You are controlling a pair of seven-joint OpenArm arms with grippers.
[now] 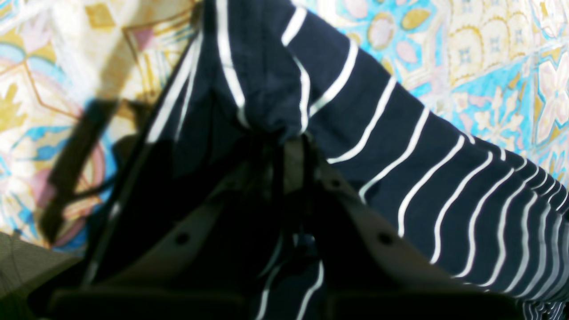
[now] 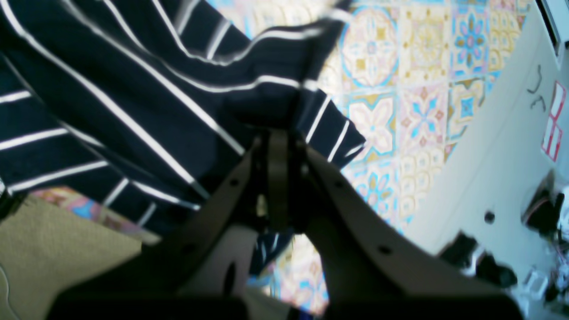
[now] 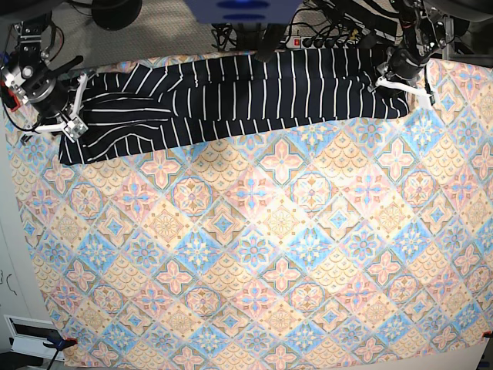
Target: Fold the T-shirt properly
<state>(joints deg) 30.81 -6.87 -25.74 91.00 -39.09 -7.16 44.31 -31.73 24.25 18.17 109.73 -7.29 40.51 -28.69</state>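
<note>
Two black, flat-sided fingers of the left hand (image 1: 284, 146) meet at their tips in the left wrist view, pressed together on a bunched fold of the T-shirt (image 1: 400, 178). The cloth is soft, dark navy knit with thin white stripes that ripple where it hangs and stretches away to the right. Under it lies the tablecloth (image 1: 489, 53), a smooth printed sheet of pastel tile shapes in blue, yellow and pink. The picture is blurred, so finer detail cannot be told.

From the right wrist view, the right hand (image 2: 278, 142) likewise has its tapered black fingers drawn tight together, pinching a gathered edge of the T-shirt (image 2: 133, 111); the striped fabric drapes leftward in loose folds, with one small flap jutting right of the fingertips. The tablecloth (image 2: 422, 111) shows square floral tiles, and beyond its edge runs a plain pale floor (image 2: 498, 169).

Seen from the base view, the T-shirt (image 3: 254, 96) lies as a long, creased band along the far edge of the surface, on the tablecloth (image 3: 269, 254). The right hand (image 3: 73, 123) holds its rumpled end at that view's left, the left hand (image 3: 397, 81) its end at the right
</note>
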